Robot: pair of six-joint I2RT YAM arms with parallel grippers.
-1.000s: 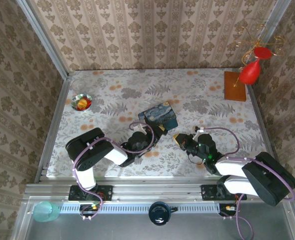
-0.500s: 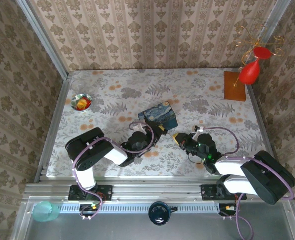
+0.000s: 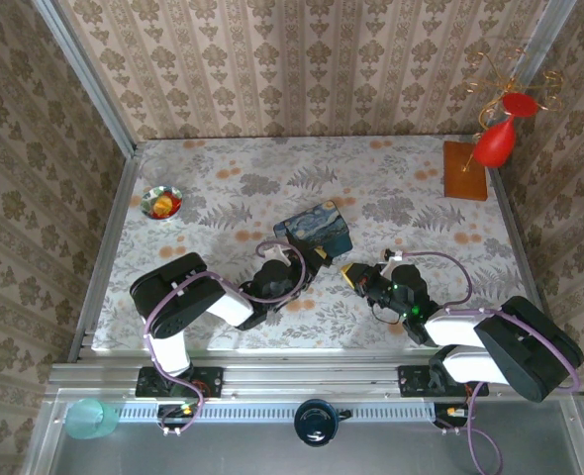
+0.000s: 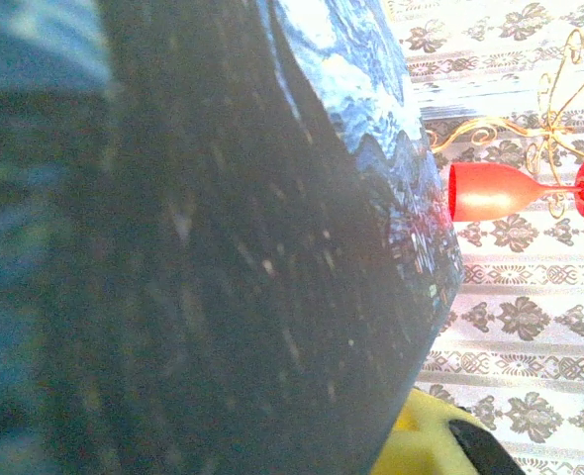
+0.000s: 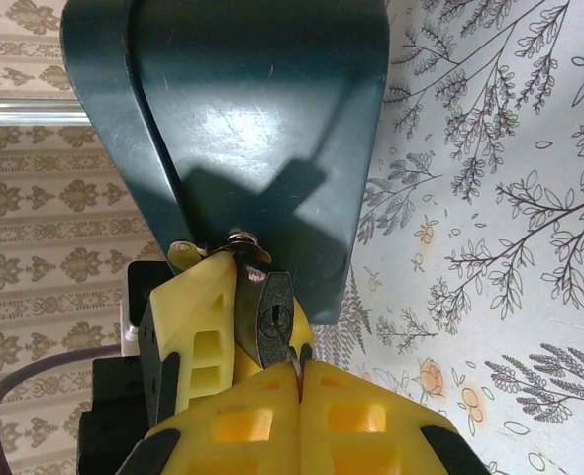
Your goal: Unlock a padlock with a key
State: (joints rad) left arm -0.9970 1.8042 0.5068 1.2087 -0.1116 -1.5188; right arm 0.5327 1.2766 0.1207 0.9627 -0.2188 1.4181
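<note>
The left claw point(image 3: 316, 256) is lying at the middle of the surface point(image 3: 213, 168), just near of the blue tin point(image 3: 317, 228), and it is closed on the padlock point(image 5: 275, 322). In the right wrist view the dark lock body is sitting pinched against a yellow finger point(image 5: 198, 317) of that claw. Its keyhole is facing the camera and its metal shackle is poking up at the tin's edge.

The right claw point(image 3: 352, 273) is sitting just right of the left one, the two almost touching. Its yellow fingertips point(image 5: 243, 421) are pressing fully together. The key point(image 5: 294, 354) is showing as a thin metal sliver sticking out between them, its tip right beside the keyhole. The key's head is hidden inside the grip, and I cannot tell whether the blade is entering the lock.

In the left wrist view the tin is looming close and blurred.

A small shiny bowl point(image 3: 161, 202) is sitting at the far left. A red ornament point(image 3: 496, 142) is standing on a wooden base point(image 3: 465, 170) at the far right.
</note>
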